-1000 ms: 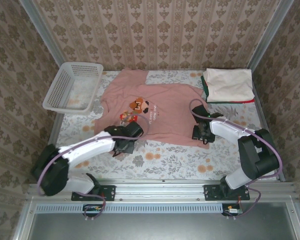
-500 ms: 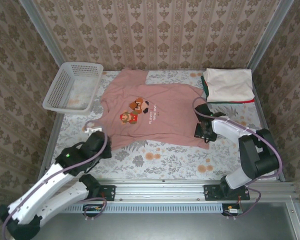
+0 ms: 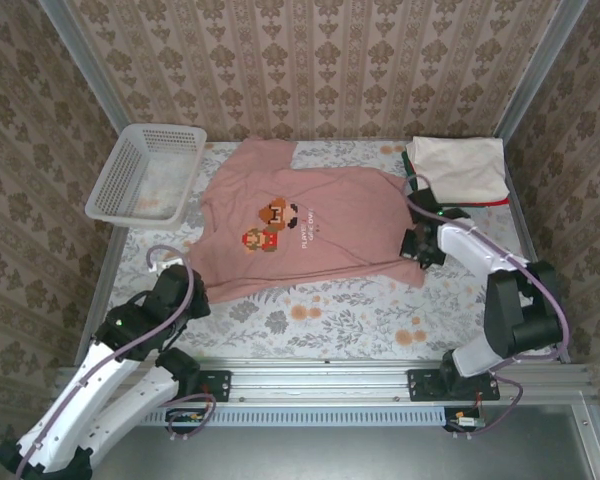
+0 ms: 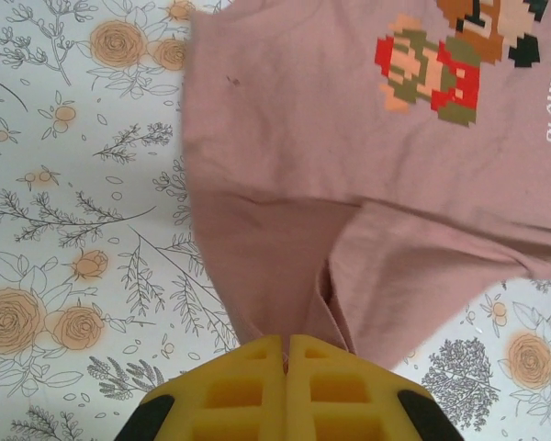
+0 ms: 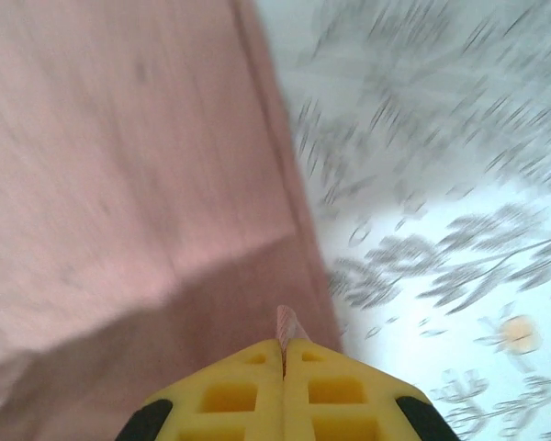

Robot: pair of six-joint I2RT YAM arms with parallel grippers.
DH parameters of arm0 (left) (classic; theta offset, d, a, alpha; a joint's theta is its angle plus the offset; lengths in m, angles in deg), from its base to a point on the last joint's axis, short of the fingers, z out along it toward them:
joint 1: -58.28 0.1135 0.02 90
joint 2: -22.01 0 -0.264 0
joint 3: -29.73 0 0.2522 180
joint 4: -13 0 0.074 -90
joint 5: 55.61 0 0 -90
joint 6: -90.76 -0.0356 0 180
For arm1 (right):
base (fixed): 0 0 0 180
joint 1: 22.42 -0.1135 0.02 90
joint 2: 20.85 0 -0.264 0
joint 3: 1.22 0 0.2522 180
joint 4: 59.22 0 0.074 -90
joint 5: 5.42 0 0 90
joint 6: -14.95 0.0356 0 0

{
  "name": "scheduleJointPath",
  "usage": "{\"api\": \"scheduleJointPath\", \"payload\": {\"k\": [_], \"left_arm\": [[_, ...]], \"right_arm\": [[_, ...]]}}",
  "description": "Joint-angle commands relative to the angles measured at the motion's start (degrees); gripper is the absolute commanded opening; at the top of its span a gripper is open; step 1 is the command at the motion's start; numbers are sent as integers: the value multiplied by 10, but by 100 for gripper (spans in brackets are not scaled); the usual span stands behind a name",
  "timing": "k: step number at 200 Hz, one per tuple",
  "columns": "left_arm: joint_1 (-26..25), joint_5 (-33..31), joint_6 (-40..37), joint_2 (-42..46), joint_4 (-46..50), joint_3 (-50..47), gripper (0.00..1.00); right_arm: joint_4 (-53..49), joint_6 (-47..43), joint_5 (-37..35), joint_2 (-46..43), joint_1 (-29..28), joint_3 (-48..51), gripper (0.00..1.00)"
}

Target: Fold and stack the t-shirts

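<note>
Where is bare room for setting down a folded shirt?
The near strip of floral tablecloth between the dusty-pink cotton tee and the metal rail. Crowded: white plastic lattice basket back left, folded cream tee stack back right.

One dusty-pink tee point(image 3: 310, 225), spread flat. One stack of folded tees point(image 3: 458, 168), three colours visible: cream, green, red. One white lattice basket point(image 3: 145, 178). Two arms, one gripper each: left gripper point(image 4: 286, 342), right gripper point(image 5: 283, 344).
</note>
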Motion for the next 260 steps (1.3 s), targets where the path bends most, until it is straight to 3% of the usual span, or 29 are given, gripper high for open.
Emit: {"api": "scheduleJointPath", "payload": {"k": [1, 45, 67, 80, 130, 192, 229, 260], "left_arm": [[5, 8, -8, 15, 19, 17, 0], [6, 50, -13, -15, -34, -27, 0], [5, 33, -11, 5, -22, -23, 0], [7, 19, -12, 22, -21, -18, 0], [16, -43, -58, -15, 19, 68, 0], [16, -15, -98, 1, 6, 79, 0], [27, -9, -210, -136, -140, 110, 0], [98, 30, -291, -276, -262, 155, 0]], "right_arm": [[-73, -43, -27, -83, 11, -31, 0], [-55, -17, 49, -158, -29, 87, 3], [-94, 21, 19, -198, -115, 114, 5], [-140, 46, -31, -211, -138, 117, 6], [-139, 57, -56, -246, -132, 77, 5], [-139, 72, -44, -307, -136, 84, 4], [-95, 37, -56, -253, -116, 43, 5], [-41, -8, -26, -137, -74, -19, 4]]}}
